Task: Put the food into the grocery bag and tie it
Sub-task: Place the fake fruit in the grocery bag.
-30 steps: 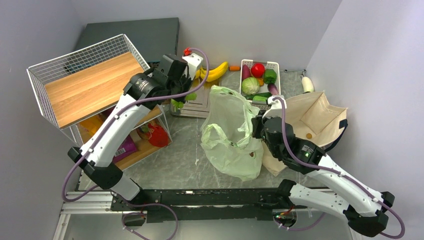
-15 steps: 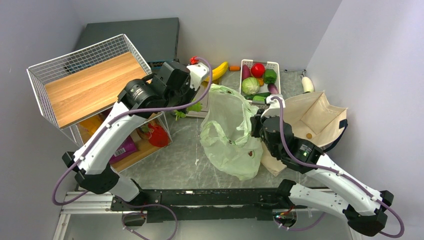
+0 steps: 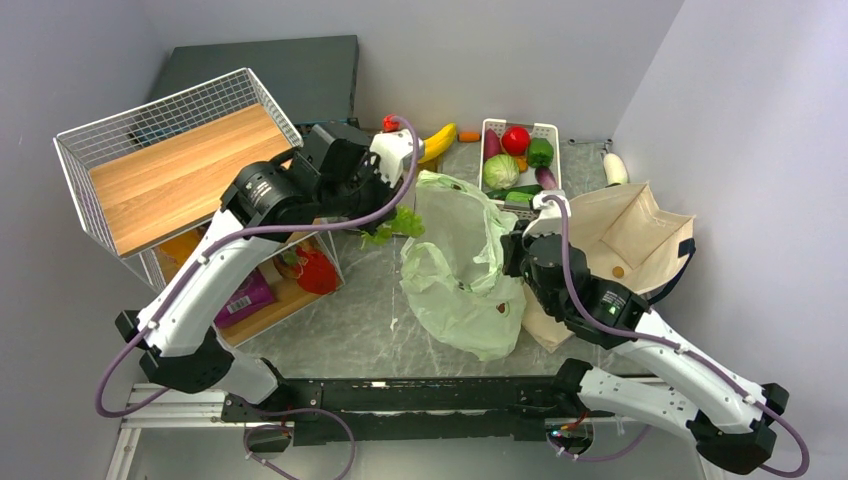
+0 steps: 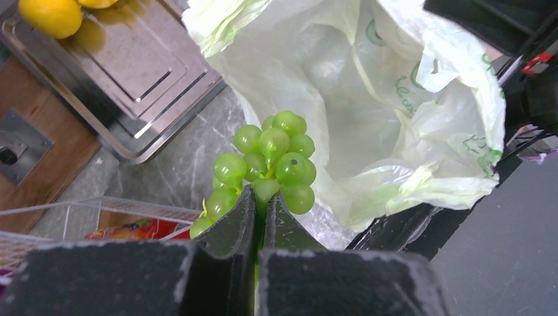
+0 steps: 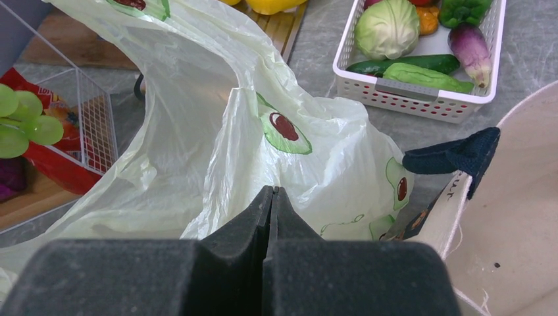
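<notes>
The grey marbled table (image 3: 350,330) stretched out ahead of my 2 bases. Seen from above, the wire rack (image 3: 80,185) with its wooden board took up the 10 o'clock part of it. The beige canvas tote (image 3: 630,235) lay open at 3 o'clock.

The grocery bag (image 3: 460,270), pale green and printed with halved avocados, sat crumpled in the middle of the table with its mouth gaping upward. My right pincer (image 5: 271,194) had its jaws pressed together on a fold of the bag's thin film at the 3 o'clock side of that mouth, and the plastic rose from my fingertips.

At 1 o'clock stood the white basket (image 5: 408,95), holding a cabbage (image 5: 387,27) and other vegetables. The metal tray (image 4: 131,72) lay at 11 o'clock from the bag, partly under my left arm. The bananas (image 3: 435,143) lay at 12 o'clock, by the tray's far edge.

My left pincer (image 4: 260,197) was clamped tight on the stem of the grapes (image 4: 273,158). The bunch hung clear of the table at 9 o'clock of the bag's mouth, just beside the rim and outside the bag. The lemon (image 4: 51,14) sat at the tray's corner, well apart from the grapes.
</notes>
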